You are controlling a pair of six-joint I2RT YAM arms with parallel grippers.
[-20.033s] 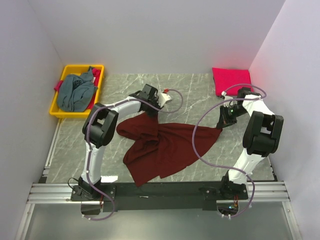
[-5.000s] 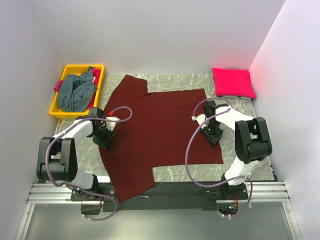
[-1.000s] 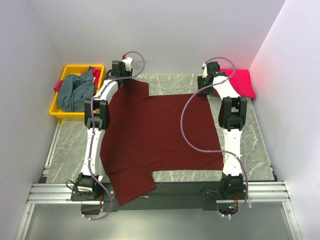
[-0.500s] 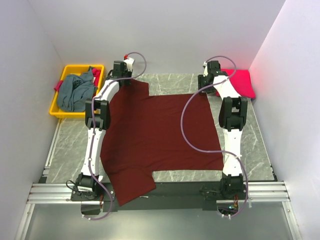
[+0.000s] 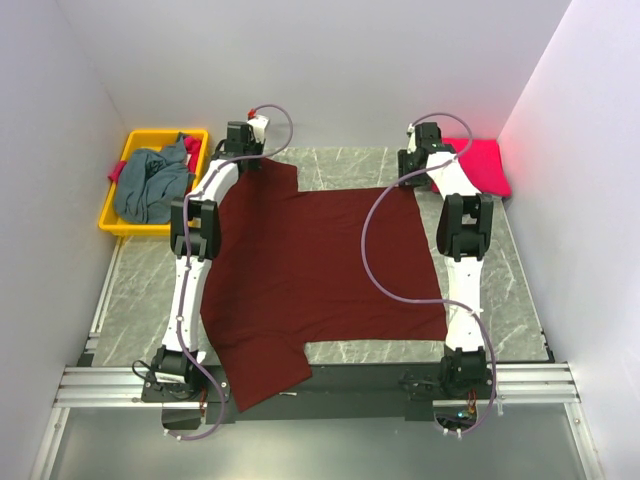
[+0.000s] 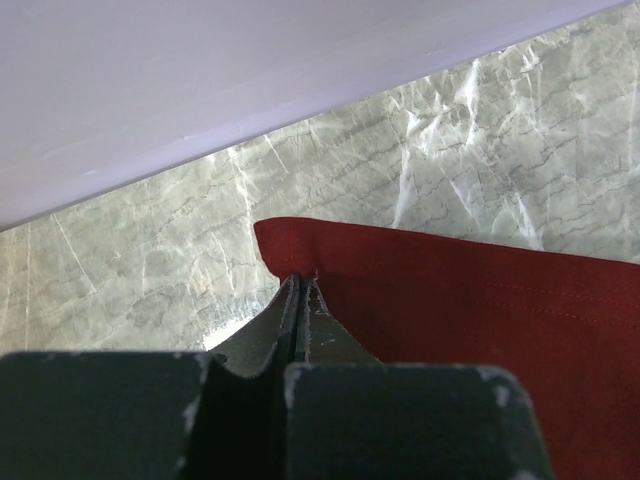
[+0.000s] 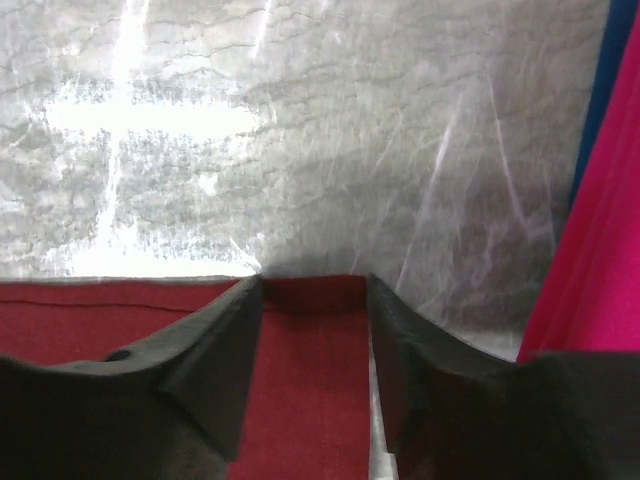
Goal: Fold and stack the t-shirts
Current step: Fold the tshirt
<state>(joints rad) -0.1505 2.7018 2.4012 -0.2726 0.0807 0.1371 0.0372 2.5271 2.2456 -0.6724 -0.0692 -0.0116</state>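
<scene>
My left pincer (image 6: 300, 287) is clamped on 1 far corner of the maroon t-shirt (image 6: 470, 320); right pincer (image 7: 312, 290) apart, straddling its other far corner; I judge the cloth light, limp; grip hems.

Bright, even overhead light in the top view, faint soft shadows, maroon t-shirt (image 5: 320, 260) evenly lit, pink glow on the wall (image 5: 515, 125) beside the pink-red t-shirt (image 5: 485, 165), white glare streaks on the marble table (image 7: 150, 120) in both wrist views, their bottom foreground dark and blurred.
</scene>
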